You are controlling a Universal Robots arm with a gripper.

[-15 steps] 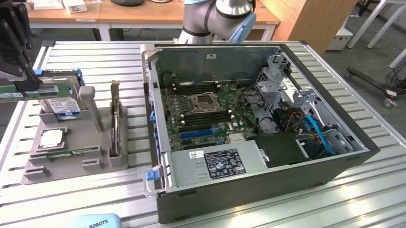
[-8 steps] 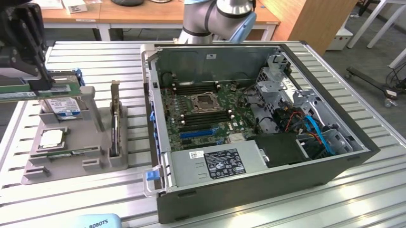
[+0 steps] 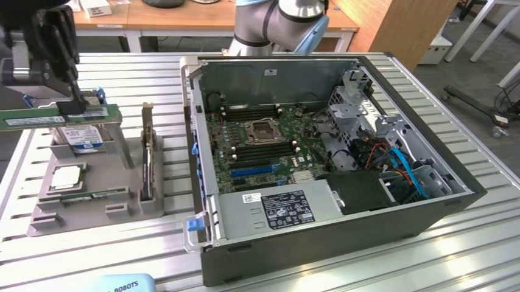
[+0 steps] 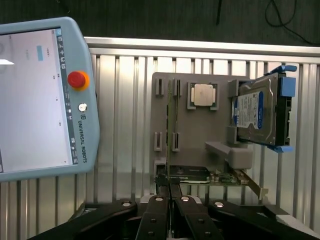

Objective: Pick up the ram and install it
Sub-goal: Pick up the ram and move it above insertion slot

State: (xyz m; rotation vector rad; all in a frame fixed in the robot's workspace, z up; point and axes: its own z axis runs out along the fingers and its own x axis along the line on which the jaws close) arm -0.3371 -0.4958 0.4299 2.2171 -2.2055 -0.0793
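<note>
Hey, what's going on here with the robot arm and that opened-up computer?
The robot arm's gripper has its jaws shut on the ram, holding the green stick level in the air above a gray parts holder at the exterior view's left. A hard drive, a processor chip and an upright expansion card sit in that holder. The open computer case lies toward the exterior view's right, its motherboard exposed. The ram is not yet installed there.
</note>
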